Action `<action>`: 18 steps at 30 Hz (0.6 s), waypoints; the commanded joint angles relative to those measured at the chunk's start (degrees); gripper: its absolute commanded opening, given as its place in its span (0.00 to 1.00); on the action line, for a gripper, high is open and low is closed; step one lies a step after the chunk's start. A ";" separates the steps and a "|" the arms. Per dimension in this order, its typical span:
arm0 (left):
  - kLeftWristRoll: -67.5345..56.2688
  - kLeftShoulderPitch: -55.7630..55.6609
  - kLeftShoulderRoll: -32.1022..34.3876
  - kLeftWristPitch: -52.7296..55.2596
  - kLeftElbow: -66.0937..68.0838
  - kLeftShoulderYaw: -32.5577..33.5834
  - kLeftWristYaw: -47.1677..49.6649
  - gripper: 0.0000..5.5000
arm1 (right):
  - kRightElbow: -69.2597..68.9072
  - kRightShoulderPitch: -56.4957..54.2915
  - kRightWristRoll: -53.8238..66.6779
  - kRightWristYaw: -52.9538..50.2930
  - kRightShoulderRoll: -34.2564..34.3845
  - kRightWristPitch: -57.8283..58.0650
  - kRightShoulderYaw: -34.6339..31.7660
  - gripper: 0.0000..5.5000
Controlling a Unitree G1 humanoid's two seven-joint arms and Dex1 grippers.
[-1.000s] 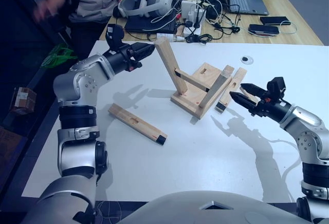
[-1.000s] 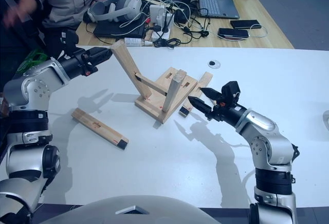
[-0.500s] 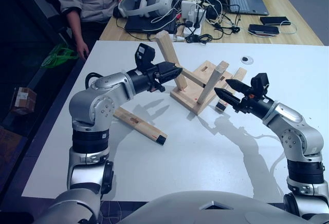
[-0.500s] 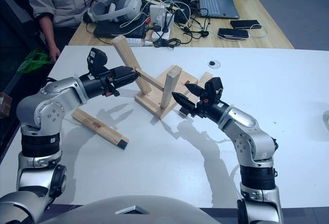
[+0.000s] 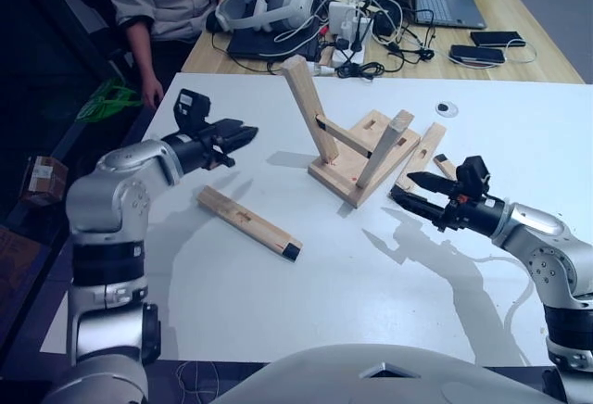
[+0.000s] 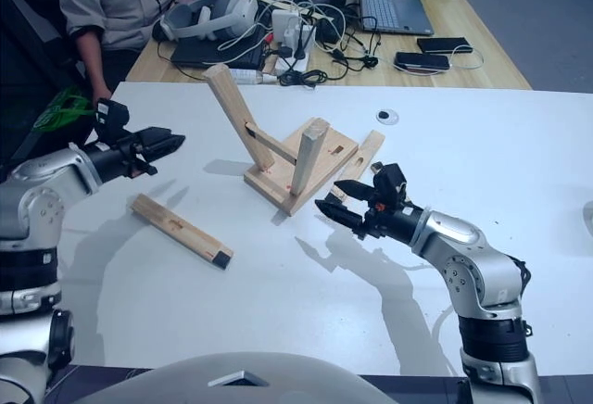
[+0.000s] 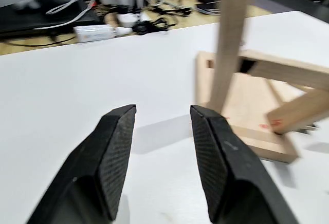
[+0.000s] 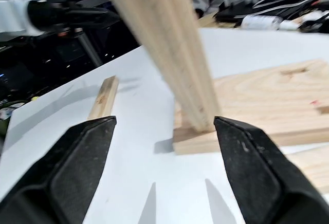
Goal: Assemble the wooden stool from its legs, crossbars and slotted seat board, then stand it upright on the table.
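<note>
The slotted seat board (image 5: pixel 369 156) lies flat mid-table, a tall tilted leg (image 5: pixel 309 107) and a shorter leg (image 5: pixel 387 148) rising from it, joined by a crossbar (image 5: pixel 346 138). Beside the board's right edge lies another leg (image 5: pixel 422 154). One loose leg (image 5: pixel 248 222) with a dark end cap rests on the table to the left. Well left of the stool hovers my left gripper (image 5: pixel 243 132), open and empty; its wrist view shows the gripper (image 7: pixel 162 126) facing the tall leg (image 7: pixel 231 34). My right gripper (image 5: pixel 408 189) is open just right of the board, the shorter leg (image 8: pixel 164 44) ahead of its jaws.
A small white disc with a black spot (image 5: pixel 446 107) lies at the back right of the white table. Behind the table's far edge a wooden desk holds a headset (image 5: pixel 269 4), cables, phones and laptops. A seated person is at the back left.
My left gripper has pulled back to the left, away from the tall leg and crossbar. My right gripper has drawn slightly back and lower. The stool parts stay put.
</note>
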 commanded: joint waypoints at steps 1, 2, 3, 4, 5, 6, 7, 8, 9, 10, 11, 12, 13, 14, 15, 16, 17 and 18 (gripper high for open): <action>7.51 -19.31 -7.01 -11.16 24.01 -2.54 6.98 0.35 | -2.00 -1.16 0.83 0.74 -0.56 2.14 3.25 0.65; 8.68 -23.11 -8.81 -13.84 28.91 -2.83 8.16 0.35 | -2.51 -1.20 0.97 0.56 -0.28 2.43 3.70 0.65; 10.06 -26.14 -10.31 -16.23 32.80 -3.58 8.83 0.35 | -2.99 -1.18 1.14 0.43 -0.09 2.73 4.10 0.65; 11.18 -28.33 -11.48 -18.08 35.62 -4.11 9.21 0.35 | -3.18 -1.28 1.10 0.39 0.01 2.89 4.46 0.65; 11.78 -29.78 -12.70 -19.14 37.14 -4.48 9.32 0.35 | -2.75 -1.28 -0.14 -0.37 0.07 2.24 4.86 0.65; 11.61 -30.19 -14.42 -19.09 36.35 -4.79 9.25 0.35 | -0.50 -1.72 -3.60 -3.21 0.21 1.17 5.44 0.65; 11.12 -29.17 -16.26 -18.00 32.97 -5.55 8.95 0.35 | 2.25 -2.14 -7.14 -6.06 0.01 0.29 5.92 0.65; 10.05 -27.04 -18.02 -15.68 27.63 -6.45 8.64 0.35 | 4.80 -2.51 -9.95 -9.29 0.24 -0.17 5.64 0.65; 9.22 -24.71 -19.15 -13.34 22.27 -7.16 8.72 0.35 | 6.72 -2.92 -11.92 -12.03 0.70 -0.22 5.12 0.65; 8.17 -21.93 -20.07 -10.04 16.12 -7.33 9.59 0.35 | 8.47 -3.36 -13.80 -15.43 1.66 -0.67 4.05 0.65; 7.24 -19.40 -20.63 -6.87 10.57 -7.18 10.65 0.35 | 9.78 -3.73 -15.13 -18.91 2.95 -0.89 2.70 0.65; 6.52 -17.22 -20.99 -4.02 5.81 -6.92 11.79 0.35 | 10.54 -3.87 -15.92 -21.90 4.24 -0.84 1.32 0.65; 5.53 -14.59 -21.33 -0.62 0.33 -6.56 12.96 0.35 | 10.25 -3.43 -16.44 -24.82 5.72 -1.07 -0.17 0.65; 4.91 -12.20 -21.33 2.16 -4.18 -6.25 13.94 0.35 | 9.49 -2.90 -16.79 -27.67 7.29 -0.87 -1.54 0.65; 4.25 -10.37 -21.52 4.64 -7.62 -5.72 14.97 0.35 | 8.57 -2.37 -17.05 -30.26 8.81 -0.53 -2.68 0.65; 3.84 -8.60 -21.44 6.92 -10.71 -5.29 15.92 0.35 | 7.56 -2.15 -17.24 -32.67 10.52 -0.11 -3.40 0.65; 3.56 -7.44 -21.35 8.73 -12.78 -4.87 16.73 0.35 | 6.29 -1.85 -17.28 -34.61 12.08 0.34 -3.76 0.65; 3.38 -6.37 -21.11 10.36 -14.58 -4.20 17.59 0.35 | 4.86 -1.59 -17.17 -36.08 13.64 0.73 -3.68 0.65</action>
